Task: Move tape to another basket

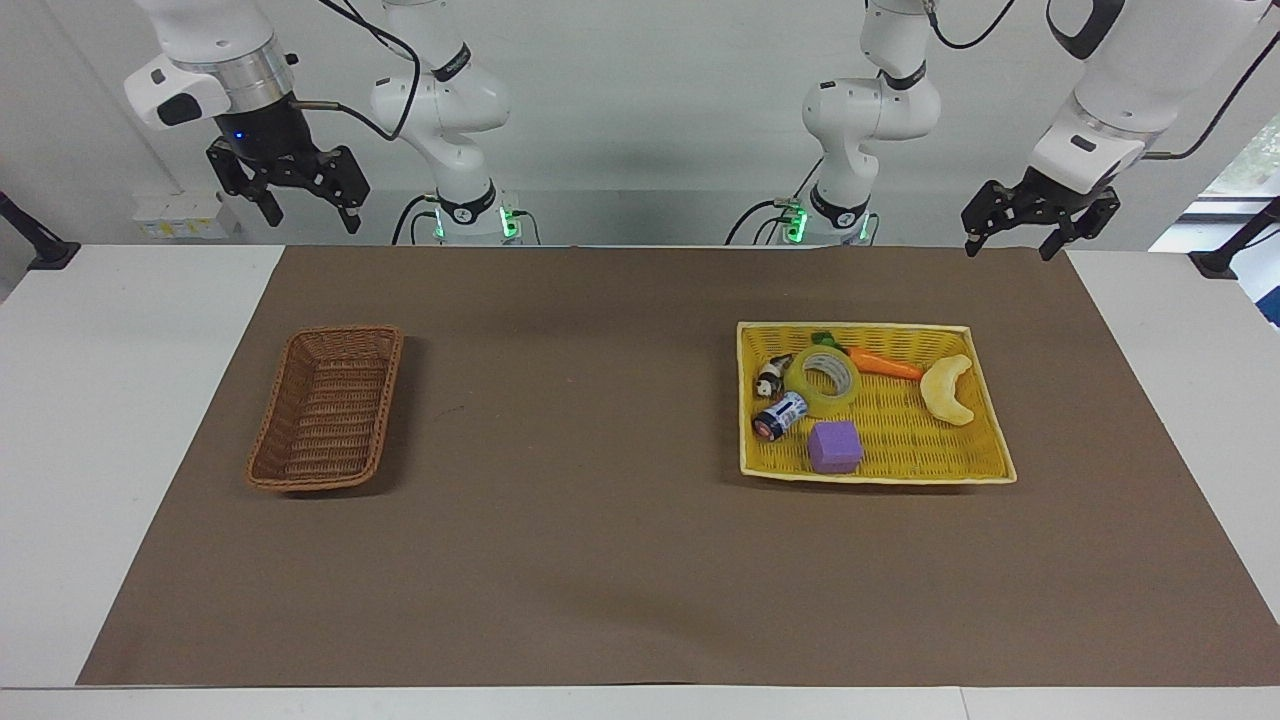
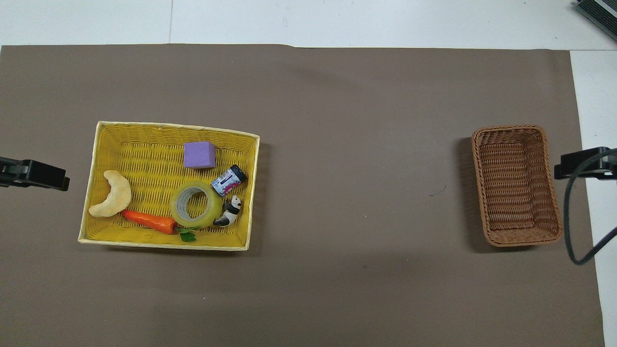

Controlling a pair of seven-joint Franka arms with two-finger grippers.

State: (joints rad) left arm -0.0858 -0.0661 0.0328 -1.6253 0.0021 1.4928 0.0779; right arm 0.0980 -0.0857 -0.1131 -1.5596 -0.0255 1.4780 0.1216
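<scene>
The tape (image 1: pixel 838 400), a yellowish translucent roll, lies flat in the wide yellow tray (image 1: pixel 900 435) toward the left arm's end of the table; it also shows in the overhead view (image 2: pixel 210 210). The brown wicker basket (image 1: pixel 325 410) stands empty toward the right arm's end, and shows in the overhead view (image 2: pixel 516 185). My left gripper (image 1: pixel 1012 240) hangs open and empty, high over the mat's edge beside the yellow tray (image 2: pixel 144 161). My right gripper (image 1: pixel 305 205) hangs open and empty, high over the table edge near the wicker basket. Both arms wait.
In the yellow tray with the tape lie a purple cube (image 1: pixel 835 446), a toy carrot (image 1: pixel 885 364), a pale banana-shaped toy (image 1: pixel 950 392), a small blue-labelled can (image 1: pixel 780 415) and a panda figure (image 1: pixel 770 380). A brown mat (image 1: pixel 600 500) covers the table.
</scene>
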